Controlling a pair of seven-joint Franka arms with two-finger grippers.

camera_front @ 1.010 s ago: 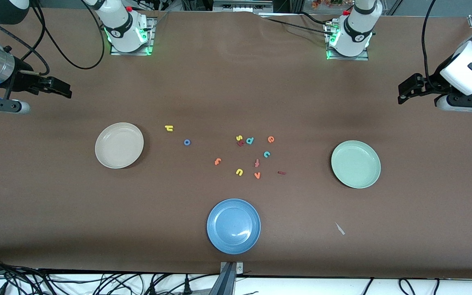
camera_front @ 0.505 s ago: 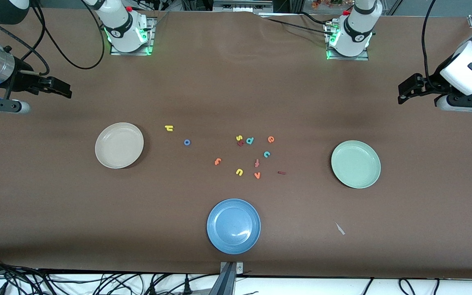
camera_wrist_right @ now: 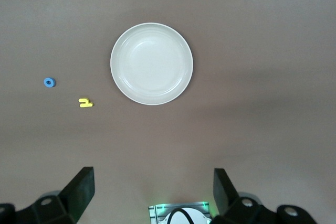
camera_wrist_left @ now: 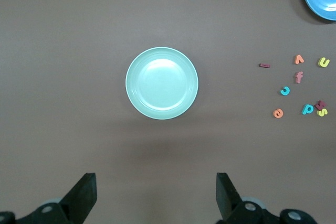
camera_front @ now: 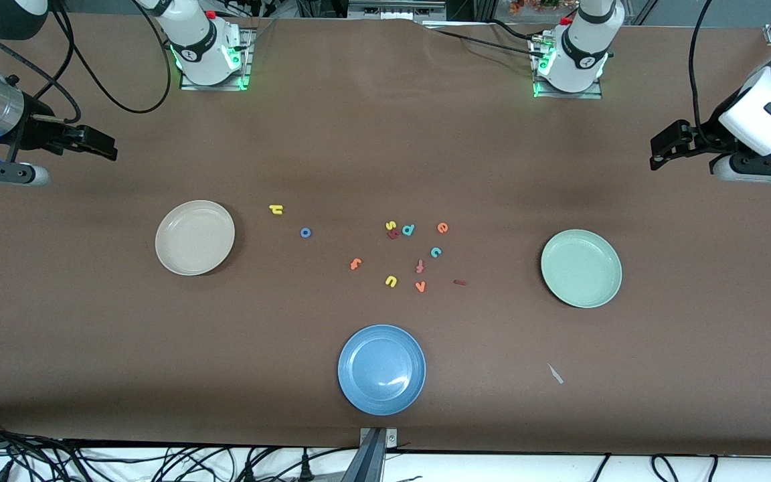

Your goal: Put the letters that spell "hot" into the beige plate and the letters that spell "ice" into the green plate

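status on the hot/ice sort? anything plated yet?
Nothing plated: beige plate and green plate are both empty. Nothing in hand: left gripper and right gripper wait open, each above its plate. Left: yellow h, blue o, orange t, red i, teal c, orange e.

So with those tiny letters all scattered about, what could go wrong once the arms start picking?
Mix-ups seem likeliest: the orange t has a pinkish-red t nearby, and the teal c lies near a teal d. The yellow s touches a dark red letter, so a grab there may drag both. The open left gripper and right gripper look wide for such small pieces.
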